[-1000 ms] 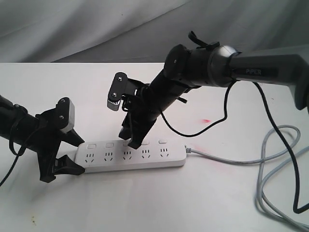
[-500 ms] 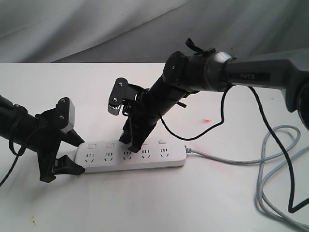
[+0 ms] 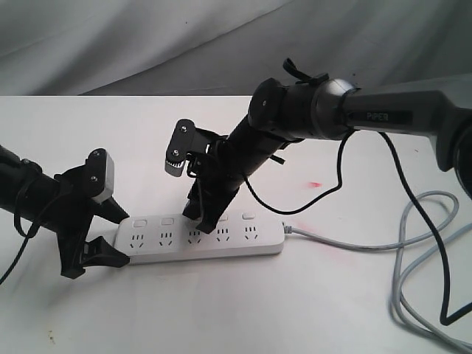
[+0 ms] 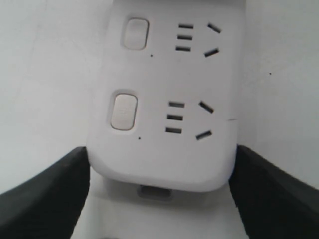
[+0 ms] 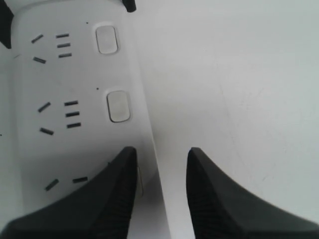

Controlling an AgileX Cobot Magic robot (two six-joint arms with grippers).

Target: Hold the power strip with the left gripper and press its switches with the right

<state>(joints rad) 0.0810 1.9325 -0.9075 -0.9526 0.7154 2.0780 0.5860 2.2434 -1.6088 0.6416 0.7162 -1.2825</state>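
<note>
Exterior view: left claw (image 3: 122, 237) is pinching the power strip (image 3: 228, 245) end.
Right claw (image 3: 199, 220): sitting slightly spread, touching the row of switches (image 3: 248, 217).

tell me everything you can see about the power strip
Long, flat white plastic bar with rounded ends, the power strip lies flat on the white table. Five sockets, a small white switch beside each. The left hand clamps one end, a finger on each long side; a thin grey cable leaves the other end. One finger of the open right hand stands at the middle switch.
</note>
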